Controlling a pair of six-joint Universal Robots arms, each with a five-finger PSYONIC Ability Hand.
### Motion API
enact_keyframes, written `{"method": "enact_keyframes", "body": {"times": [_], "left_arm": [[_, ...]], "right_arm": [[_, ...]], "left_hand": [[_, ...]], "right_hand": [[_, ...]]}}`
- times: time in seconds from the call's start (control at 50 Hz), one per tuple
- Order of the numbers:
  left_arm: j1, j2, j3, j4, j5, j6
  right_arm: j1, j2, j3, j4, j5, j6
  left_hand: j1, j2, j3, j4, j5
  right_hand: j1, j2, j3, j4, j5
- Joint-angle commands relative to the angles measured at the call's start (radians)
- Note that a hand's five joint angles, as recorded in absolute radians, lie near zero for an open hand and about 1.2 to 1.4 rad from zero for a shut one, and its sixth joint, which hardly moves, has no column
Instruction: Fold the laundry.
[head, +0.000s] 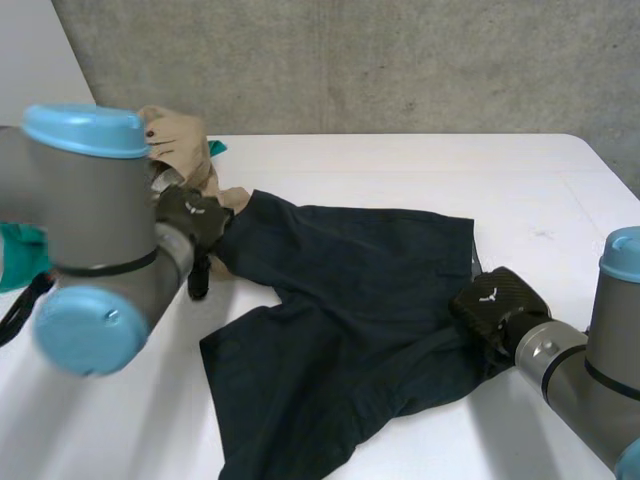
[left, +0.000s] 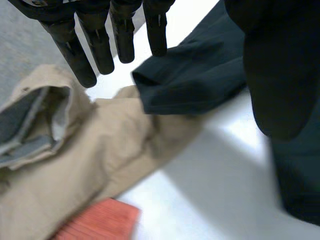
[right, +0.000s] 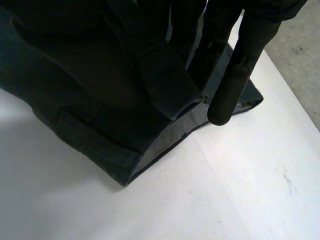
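Head view: dark shorts spread on surface | left hand above their far-left leg hem, fingers straight, apart | right hand at their right edge, fingers clamped on them.

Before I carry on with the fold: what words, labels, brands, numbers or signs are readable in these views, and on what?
No words or numbers are readable.
Small white mark on the back of the black right hand: a logo shape, too small to read.
Similar white mark on the black left hand: too small to read.
Dark navy cloth garment, tan cloth garment, orange ribbed cloth, white table: no label or print seen.
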Motion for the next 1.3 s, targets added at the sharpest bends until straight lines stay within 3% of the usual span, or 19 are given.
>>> {"method": "enact_keyframes", "body": {"times": [0.02, 0.06, 0.16, 0.3, 0.42, 0.5, 0.52, 0.6, 0.7, 0.78, 0.88, 0.98, 1.04, 1.16, 1.3], "left_arm": [[-0.030, 0.237, -0.311, -0.048, 0.154, -0.174], [-0.059, 0.291, -0.401, -0.065, 0.204, -0.210], [-0.130, 0.346, -0.540, -0.074, 0.237, -0.256], [-0.225, 0.330, -0.590, -0.059, 0.195, -0.283], [-0.253, 0.248, -0.560, -0.034, 0.141, -0.288], [-0.265, 0.218, -0.549, -0.008, 0.107, -0.279], [-0.268, 0.212, -0.548, 0.017, 0.093, -0.271], [-0.277, 0.202, -0.564, 0.106, 0.073, -0.257], [-0.292, 0.184, -0.575, 0.168, 0.070, -0.256], [-0.286, 0.193, -0.569, 0.119, 0.079, -0.253], [-0.267, 0.260, -0.567, -0.040, 0.125, -0.241], [-0.240, 0.302, -0.549, -0.126, 0.197, -0.222], [-0.231, 0.287, -0.509, -0.159, 0.227, -0.187], [-0.167, 0.183, -0.342, -0.150, 0.201, -0.127], [-0.085, -0.021, 0.023, -0.019, 0.152, -0.113]], "right_arm": [[-0.027, 0.010, -0.039, -0.002, -0.035, 0.169], [-0.036, 0.022, -0.058, 0.002, -0.048, 0.227], [-0.053, 0.042, -0.089, 0.004, -0.050, 0.322], [-0.062, 0.054, -0.101, -0.012, -0.048, 0.406], [-0.067, 0.050, -0.102, -0.025, -0.047, 0.425], [-0.082, 0.042, -0.102, -0.028, -0.048, 0.423], [-0.085, 0.040, -0.102, -0.022, -0.050, 0.423], [-0.089, 0.024, -0.099, -0.019, -0.050, 0.422], [-0.102, -0.006, -0.102, 0.010, -0.053, 0.413], [-0.104, -0.041, -0.089, 0.129, -0.082, 0.277], [-0.183, -0.133, 0.009, 0.394, -0.156, -0.132], [-0.236, -0.190, 0.071, 0.493, -0.186, -0.379], [-0.222, -0.194, 0.054, 0.469, -0.217, -0.335], [-0.199, -0.084, -0.050, 0.392, -0.248, -0.207], [-0.161, 0.095, -0.260, 0.234, -0.184, -0.002]], "left_hand": [[0.217, 0.214, 0.212, 0.211, 0.210], [0.267, 0.264, 0.262, 0.261, 0.260], [0.262, 0.258, 0.256, 0.255, 0.254], [0.150, 0.147, 0.145, 0.144, 0.143], [0.138, 0.135, 0.133, 0.132, 0.131], [0.372, 0.369, 0.367, 0.366, 0.365], [0.577, 0.573, 0.571, 0.570, 0.569], [1.006, 1.003, 1.001, 1.000, 0.999], [1.098, 1.094, 1.093, 1.092, 1.091], [1.098, 1.094, 1.093, 1.092, 1.091], [1.098, 1.094, 1.093, 1.092, 1.091], [1.098, 1.094, 1.093, 1.092, 1.091], [1.098, 1.094, 1.093, 1.092, 1.091], [1.098, 1.094, 1.093, 1.092, 1.091], [1.098, 1.094, 1.093, 1.092, 1.091]], "right_hand": [[0.287, 0.225, 0.212, 0.200, 0.204], [0.287, 0.225, 0.212, 0.200, 0.204], [0.287, 0.225, 0.212, 0.200, 0.204], [0.287, 0.225, 0.212, 0.200, 0.204], [0.287, 0.225, 0.212, 0.200, 0.204], [0.287, 0.225, 0.212, 0.200, 0.204], [0.287, 0.225, 0.212, 0.200, 0.204], [0.287, 0.225, 0.212, 0.200, 0.204], [0.287, 0.225, 0.212, 0.200, 0.204], [0.287, 0.225, 0.212, 0.200, 0.204], [0.287, 0.225, 0.212, 0.200, 0.204], [0.287, 0.225, 0.212, 0.200, 0.204], [0.287, 0.225, 0.212, 0.200, 0.204], [0.287, 0.225, 0.212, 0.200, 0.204], [0.287, 0.225, 0.212, 0.200, 0.204]]}}
